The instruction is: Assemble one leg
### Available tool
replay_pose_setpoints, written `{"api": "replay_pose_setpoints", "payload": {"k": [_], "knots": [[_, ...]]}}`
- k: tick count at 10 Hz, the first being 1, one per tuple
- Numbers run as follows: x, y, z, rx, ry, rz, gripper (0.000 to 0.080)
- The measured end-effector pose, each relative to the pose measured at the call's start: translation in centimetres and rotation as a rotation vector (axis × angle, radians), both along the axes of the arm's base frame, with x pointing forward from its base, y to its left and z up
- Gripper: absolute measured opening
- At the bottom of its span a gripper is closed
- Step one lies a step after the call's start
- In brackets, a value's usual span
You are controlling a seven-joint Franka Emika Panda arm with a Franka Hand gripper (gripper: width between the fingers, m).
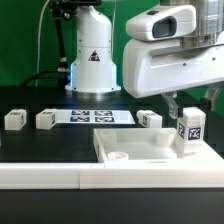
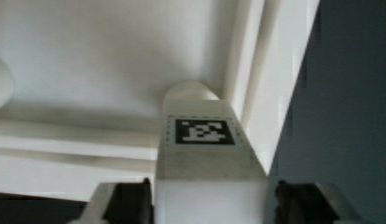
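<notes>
My gripper (image 1: 188, 113) is closing on a leg (image 1: 189, 135), a small white post with a black-and-white tag, upright. Its lower end is at the near right corner of the large white tray-like piece (image 1: 140, 152), on the exterior view's right. In the wrist view the leg (image 2: 208, 140) runs out between my two fingers (image 2: 133, 202), tag facing the camera, with the white tray surface and its raised rim (image 2: 261, 60) beyond it. I cannot tell whether the leg's tip touches the tray. My gripper (image 2: 211, 208) shows both dark pads beside the leg.
Three more legs lie on the black table: two at the exterior view's left (image 1: 14, 118) (image 1: 45, 119) and one behind the tray (image 1: 148, 119). The marker board (image 1: 90, 115) lies at the back centre. The robot base (image 1: 92, 60) stands behind it.
</notes>
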State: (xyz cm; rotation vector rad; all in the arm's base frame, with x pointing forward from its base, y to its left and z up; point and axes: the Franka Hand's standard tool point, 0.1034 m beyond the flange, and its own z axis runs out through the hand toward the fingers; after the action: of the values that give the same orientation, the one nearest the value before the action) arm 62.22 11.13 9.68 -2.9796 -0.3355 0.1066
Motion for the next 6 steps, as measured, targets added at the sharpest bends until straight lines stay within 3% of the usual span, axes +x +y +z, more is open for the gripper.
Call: {"api": "replay_pose_setpoints", "payload": {"k": [1, 4, 6], "knots": [[0.0, 0.0, 0.0, 0.0, 0.0, 0.0, 0.0288], [-0.04, 0.06, 0.0, -0.002, 0.003, -0.03, 0.0288], [-0.35, 0.46, -0.05, -0.016, 0.01, -0.199, 0.0288]]}}
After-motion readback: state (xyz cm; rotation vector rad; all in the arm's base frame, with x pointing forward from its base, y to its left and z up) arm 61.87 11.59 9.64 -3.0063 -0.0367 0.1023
